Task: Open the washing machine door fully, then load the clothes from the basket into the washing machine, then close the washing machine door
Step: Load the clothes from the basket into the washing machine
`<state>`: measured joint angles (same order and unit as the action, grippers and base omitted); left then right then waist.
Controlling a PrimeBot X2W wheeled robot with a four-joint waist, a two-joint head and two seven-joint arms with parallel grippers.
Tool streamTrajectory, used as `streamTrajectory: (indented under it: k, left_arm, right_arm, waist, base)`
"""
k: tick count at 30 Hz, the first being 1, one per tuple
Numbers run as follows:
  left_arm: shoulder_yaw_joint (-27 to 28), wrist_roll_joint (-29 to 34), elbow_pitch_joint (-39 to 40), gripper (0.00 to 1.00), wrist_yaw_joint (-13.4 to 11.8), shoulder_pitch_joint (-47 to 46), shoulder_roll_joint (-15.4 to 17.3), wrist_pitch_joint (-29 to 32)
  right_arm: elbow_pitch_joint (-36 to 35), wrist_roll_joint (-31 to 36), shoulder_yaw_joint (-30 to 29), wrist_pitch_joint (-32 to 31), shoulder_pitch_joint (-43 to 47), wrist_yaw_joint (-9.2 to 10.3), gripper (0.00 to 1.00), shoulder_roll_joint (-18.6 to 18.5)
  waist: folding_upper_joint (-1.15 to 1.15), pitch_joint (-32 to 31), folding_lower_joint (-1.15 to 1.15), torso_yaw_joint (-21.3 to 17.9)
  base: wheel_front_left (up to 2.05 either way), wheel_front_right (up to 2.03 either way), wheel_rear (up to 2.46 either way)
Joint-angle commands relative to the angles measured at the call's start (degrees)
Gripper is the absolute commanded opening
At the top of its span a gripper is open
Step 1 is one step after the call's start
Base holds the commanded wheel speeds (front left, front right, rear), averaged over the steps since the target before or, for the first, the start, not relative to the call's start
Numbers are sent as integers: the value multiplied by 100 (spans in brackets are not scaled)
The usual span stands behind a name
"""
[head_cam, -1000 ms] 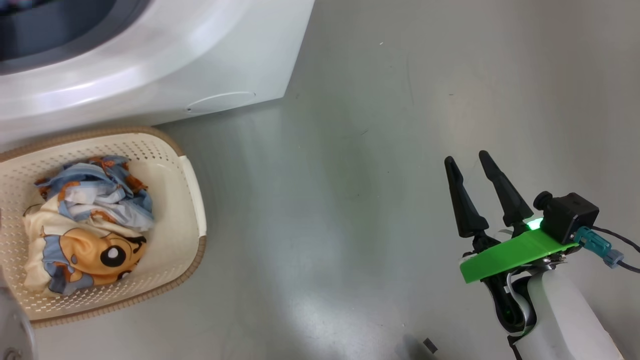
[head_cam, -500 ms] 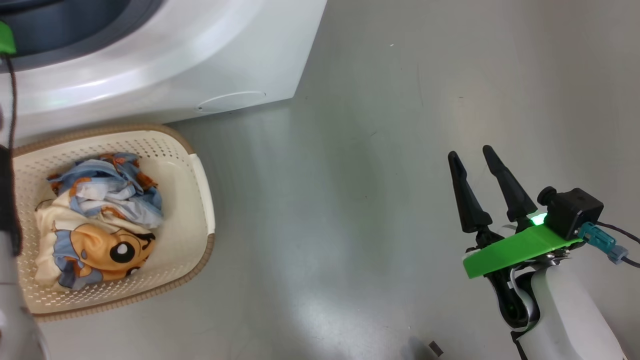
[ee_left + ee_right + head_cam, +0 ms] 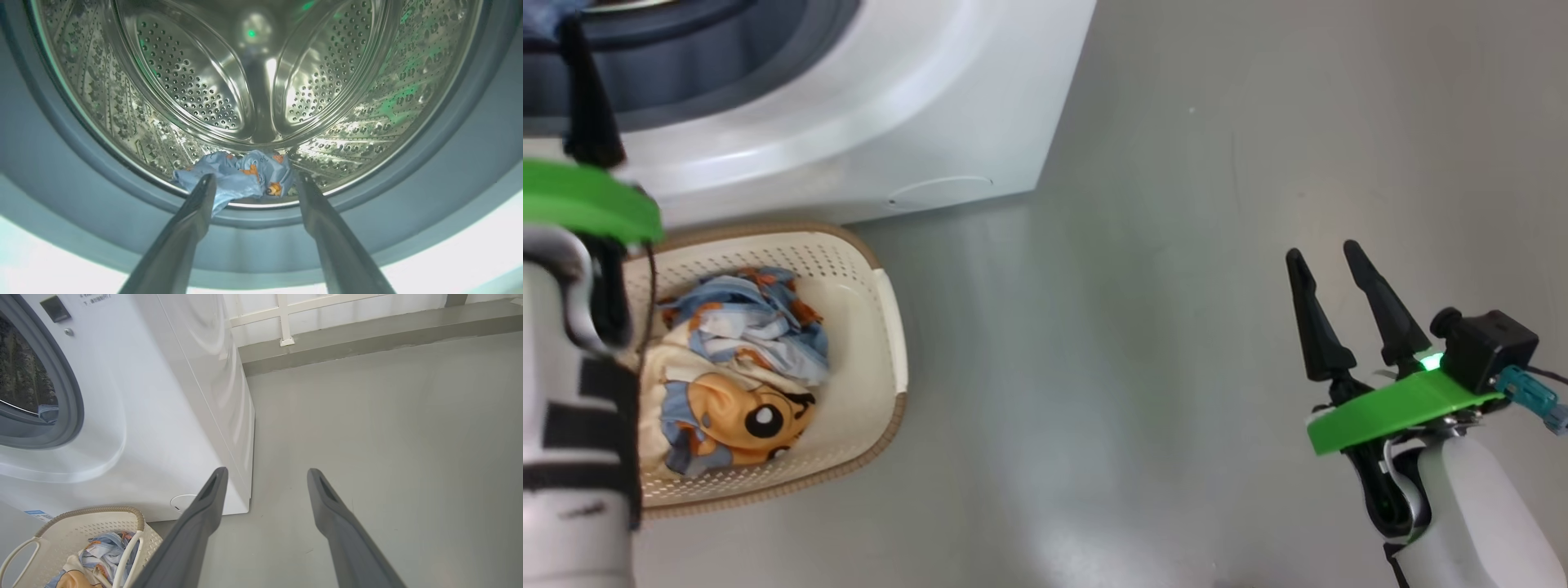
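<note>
Head down over basket (image 3: 888,322), left wrist near drum (image 3: 184,73); right wrist sharing basket

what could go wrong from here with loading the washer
1. The blue piece lies at the front lip of the drum, one corner seemingly hanging over it toward the gasket; it could slip out or get pinched by the door later.
2. The open left gripper looks close to that piece and might snag it when backing out.

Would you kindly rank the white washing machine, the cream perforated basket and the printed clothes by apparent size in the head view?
Largest: white washing machine, though cropped.
Then: cream perforated basket.
Smallest: printed clothes inside it.
</note>
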<state>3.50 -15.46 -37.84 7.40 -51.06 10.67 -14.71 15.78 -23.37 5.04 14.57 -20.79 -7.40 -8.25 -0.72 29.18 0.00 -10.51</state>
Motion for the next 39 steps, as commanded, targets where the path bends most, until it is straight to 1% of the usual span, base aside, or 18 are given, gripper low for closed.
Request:
streamTrajectory:
  k: [1,8,9,13,18,22,33,39]
  left_arm:
    - [106,-14,231,100,9,317,196,-29]
    - [149,-44,635,100,9,1275,-5,-29]
    - [149,-44,635,100,9,1275,-5,-29]
    - [128,-18,867,100,9,1806,-87,-29]
    - [96,64,1099,100,9,2452,-109,-29]
    - [169,0,1289,100,9,2848,-200,-29]
    - [139,45,1913,100,9,3925,-260,-29]
    - [218,7,2297,100,9,4486,-292,-29]
  right_arm:
    - [-79,21,77,43,252,-9,100,-88]
    - [33,18,13,43,520,-9,100,-264]
    - [33,18,13,43,520,-9,100,-264]
    - [80,22,-17,43,706,-9,100,-351]
    - [112,11,-54,43,942,-9,100,-462]
    - [104,-1,-124,43,1114,-9,100,-526]
    - [73,-23,-228,43,1590,-9,100,-569]
    - [-16,-40,-294,43,1812,-9,100,-590]
  waist:
    - [0,-235,0,167]
    - [0,-746,0,437]
    - [0,-746,0,437]
    - [0,-1048,0,580]
    - [0,-1364,0,742]
    - [0,-1551,0,850]
    - [0,-2068,0,940]
    - [0,-2196,0,956]
  base:
    - [0,0,0]
    - [0,0,0]
    - [0,0,0]
    - [0,0,0]
    - [0,0,0]
    - [0,0,0]
    - [0,0,0]
    - [0,0,0]
